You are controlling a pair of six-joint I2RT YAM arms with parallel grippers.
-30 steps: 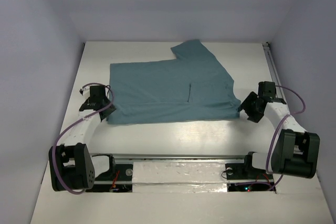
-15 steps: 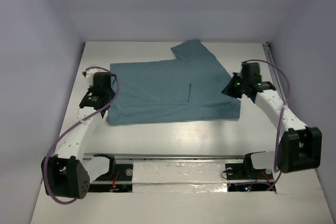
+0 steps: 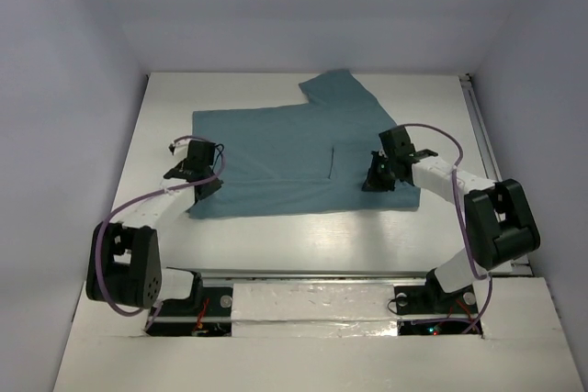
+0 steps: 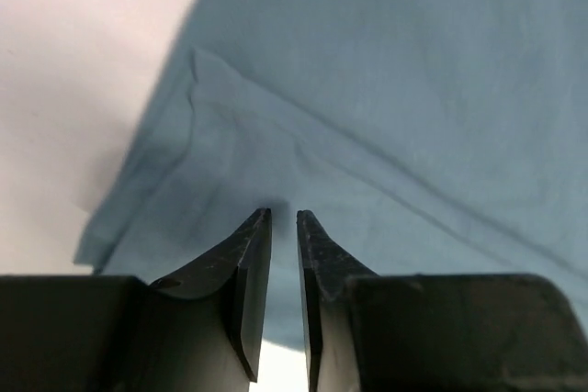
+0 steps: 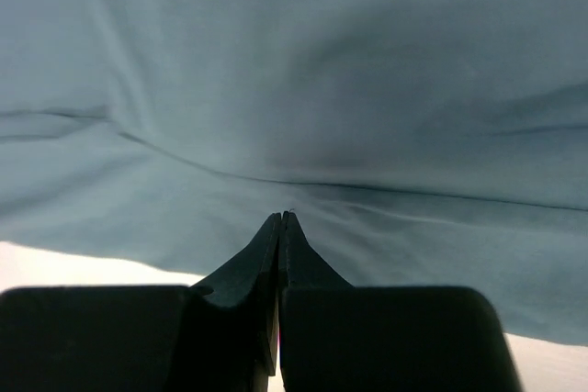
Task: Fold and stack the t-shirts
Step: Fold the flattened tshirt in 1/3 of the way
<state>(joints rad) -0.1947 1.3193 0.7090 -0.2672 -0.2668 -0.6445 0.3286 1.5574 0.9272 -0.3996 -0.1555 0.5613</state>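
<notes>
A teal t-shirt [image 3: 294, 149] lies flat on the white table [image 3: 276, 231], one sleeve pointing to the far right. My left gripper [image 3: 204, 176] hangs low over its near left corner. In the left wrist view its tips [image 4: 283, 218] stand a narrow gap apart above the cloth [image 4: 413, 89], with nothing between them. My right gripper [image 3: 375, 179] is over the shirt's near right part. In the right wrist view its jaws [image 5: 283, 216] are pressed together, tips at a crease in the cloth [image 5: 322, 71], and no fabric shows between them.
Pale walls close in the table on the left, right and far sides. A thin rail [image 3: 476, 121] runs along the right edge. The arm bases and a metal bar [image 3: 312, 274] line the near edge.
The right gripper came in from beside the shirt's right edge to over the cloth and closed. The left gripper moved right onto the near left corner and its jaws narrowed.
</notes>
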